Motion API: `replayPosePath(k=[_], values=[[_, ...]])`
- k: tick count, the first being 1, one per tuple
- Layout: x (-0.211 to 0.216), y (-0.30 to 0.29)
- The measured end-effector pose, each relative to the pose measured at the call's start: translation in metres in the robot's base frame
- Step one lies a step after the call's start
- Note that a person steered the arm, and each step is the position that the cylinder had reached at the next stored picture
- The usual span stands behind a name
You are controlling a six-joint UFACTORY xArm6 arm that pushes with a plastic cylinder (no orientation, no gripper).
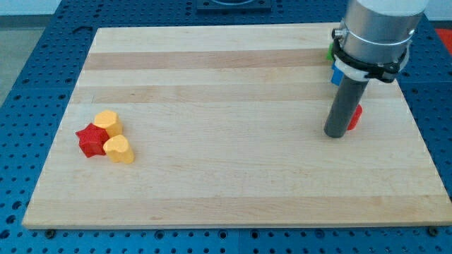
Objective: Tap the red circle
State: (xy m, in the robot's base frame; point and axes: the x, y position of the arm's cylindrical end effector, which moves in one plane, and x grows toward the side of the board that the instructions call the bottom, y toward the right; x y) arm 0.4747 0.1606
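Upright, my tip touching red circle.

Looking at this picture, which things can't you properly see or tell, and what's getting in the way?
- Red block, camera view: mostly behind the rod, so its shape is unclear, as is whether my tip touches it.
- Blue block and green block: only slivers show beside the arm's grey body; shapes unknown.
- Red star: partly covered by the two yellow blocks.

The pale wooden board carries a red star and two yellow blocks at nine o'clock, with red, blue and green blocks at two o'clock
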Motion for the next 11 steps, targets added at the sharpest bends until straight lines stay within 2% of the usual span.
replayPosePath(k=[2,3,5,11], values=[[-0.011,0.012],[0.013,0.016],[0.023,0.030],[-0.001,0.030]])
